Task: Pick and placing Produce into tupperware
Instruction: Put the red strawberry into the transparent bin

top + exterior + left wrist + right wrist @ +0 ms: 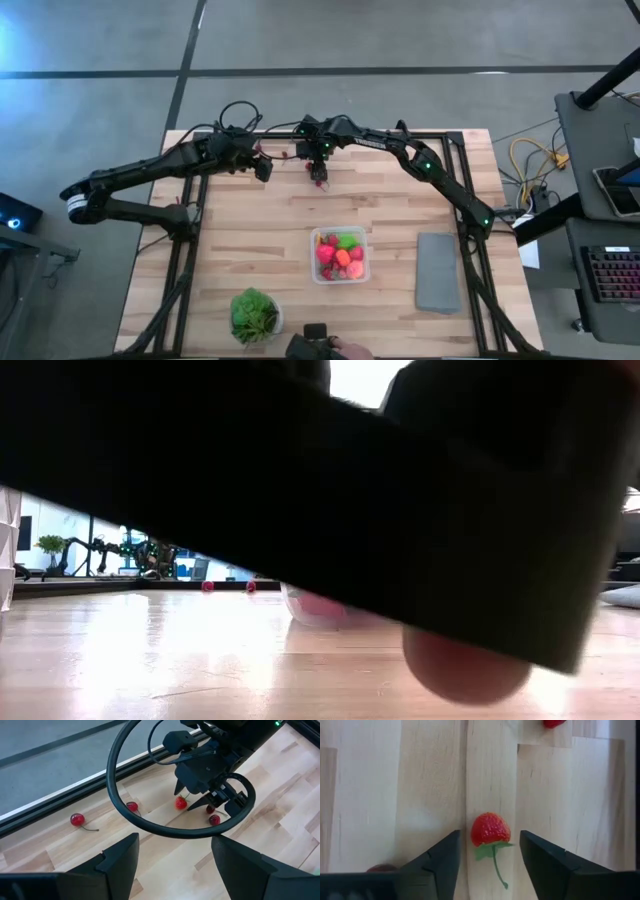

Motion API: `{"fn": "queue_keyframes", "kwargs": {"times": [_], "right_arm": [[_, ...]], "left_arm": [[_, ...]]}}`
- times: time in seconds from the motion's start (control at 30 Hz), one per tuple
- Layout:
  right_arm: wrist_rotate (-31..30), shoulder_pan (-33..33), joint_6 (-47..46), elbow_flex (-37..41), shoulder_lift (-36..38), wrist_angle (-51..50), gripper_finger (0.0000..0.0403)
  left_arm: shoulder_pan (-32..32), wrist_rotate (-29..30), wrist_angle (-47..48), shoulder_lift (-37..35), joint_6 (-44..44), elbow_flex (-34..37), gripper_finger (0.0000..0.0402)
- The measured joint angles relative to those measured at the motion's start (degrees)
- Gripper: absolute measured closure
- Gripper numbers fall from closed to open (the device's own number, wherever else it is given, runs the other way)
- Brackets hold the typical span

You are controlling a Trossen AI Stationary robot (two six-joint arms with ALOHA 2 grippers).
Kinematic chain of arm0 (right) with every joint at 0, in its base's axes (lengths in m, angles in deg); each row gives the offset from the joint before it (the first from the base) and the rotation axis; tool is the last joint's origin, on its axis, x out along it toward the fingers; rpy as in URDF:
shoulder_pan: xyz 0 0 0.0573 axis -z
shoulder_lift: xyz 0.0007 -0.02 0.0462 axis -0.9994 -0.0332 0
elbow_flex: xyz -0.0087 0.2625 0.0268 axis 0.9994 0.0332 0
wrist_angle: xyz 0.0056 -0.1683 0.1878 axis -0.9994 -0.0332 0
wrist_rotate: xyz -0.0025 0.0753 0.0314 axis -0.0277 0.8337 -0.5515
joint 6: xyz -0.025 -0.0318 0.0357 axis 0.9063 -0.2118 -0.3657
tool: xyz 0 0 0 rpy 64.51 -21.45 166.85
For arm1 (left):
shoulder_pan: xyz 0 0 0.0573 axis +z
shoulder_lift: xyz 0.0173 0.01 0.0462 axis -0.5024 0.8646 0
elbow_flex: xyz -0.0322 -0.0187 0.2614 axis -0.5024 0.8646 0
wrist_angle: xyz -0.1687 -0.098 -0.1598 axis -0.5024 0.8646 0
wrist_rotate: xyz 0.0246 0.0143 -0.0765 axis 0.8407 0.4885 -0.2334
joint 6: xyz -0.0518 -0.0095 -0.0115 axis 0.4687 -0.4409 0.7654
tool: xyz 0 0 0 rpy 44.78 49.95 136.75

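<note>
A red toy strawberry (490, 828) with a green stem lies on the wooden table near its far edge. My right gripper (489, 837) hangs over it, open, with one finger on either side of the berry and a gap to each; it also shows in the high view (320, 172). My left gripper (263, 168) is open and empty just to the left, and its view shows the strawberry (181, 803) and several loose cherries (77, 820). The clear tupperware (340, 255) stands at mid-table, holding red, orange and green produce.
A grey slab (438, 272) lies right of the tupperware. A leafy plant in a white bowl (255, 315) stands at the near edge. More red pieces (554, 722) lie around the strawberry. A dark object (400, 480) blocks most of the low view. A black cable loop (115, 795) hangs between the arms.
</note>
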Motion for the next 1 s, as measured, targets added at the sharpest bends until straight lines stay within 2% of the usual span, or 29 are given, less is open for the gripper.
{"fn": "queue_keyframes", "kwargs": {"times": [0.27,0.63,1.0], "right_arm": [[0.04,0.00,-0.41,0.00,0.00,0.00,0.0257],[-0.80,-0.49,-0.60,0.02,0.00,0.95,0.0272],[-1.01,-0.98,-1.18,0.02,0.02,1.09,0.0309]], "left_arm": [[-0.02,-0.02,0.02,0.00,0.02,0.13,0.0166],[-0.02,0.00,0.04,0.00,0.02,0.39,0.0166],[-0.01,0.02,0.04,0.00,0.02,0.39,0.0166]]}}
